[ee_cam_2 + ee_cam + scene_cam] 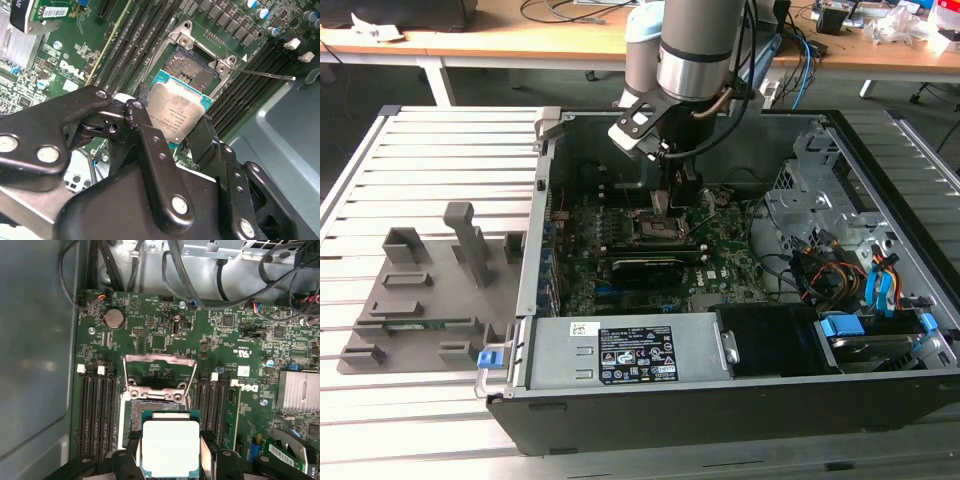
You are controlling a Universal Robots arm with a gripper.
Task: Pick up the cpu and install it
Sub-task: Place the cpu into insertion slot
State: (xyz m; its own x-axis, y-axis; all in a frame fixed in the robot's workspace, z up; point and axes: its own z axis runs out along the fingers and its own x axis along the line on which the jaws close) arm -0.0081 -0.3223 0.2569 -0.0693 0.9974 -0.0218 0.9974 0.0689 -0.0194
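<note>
The cpu point(177, 112) is a small square chip with a pale silvery top on a green edge. My gripper point(170, 120) is shut on it, one black finger on each of two opposite sides. In the first wrist view the cpu point(170, 447) hangs partly over the near end of the open socket point(155, 392), whose metal frame point(157, 365) is folded back. The socket's contact field point(192, 65) lies bare just beyond the chip. In the exterior view the gripper point(680, 195) reaches down into the open computer case point(620, 420), above the socket point(660, 228).
Memory slots point(97, 410) flank the socket on both sides. A finned heatsink point(297, 390) and cable bundles point(225, 285) sit on the motherboard. A grey fixture tray point(420, 290) lies outside the case at the exterior view's left. Drive bays and wiring point(840, 270) fill the case at the exterior view's right.
</note>
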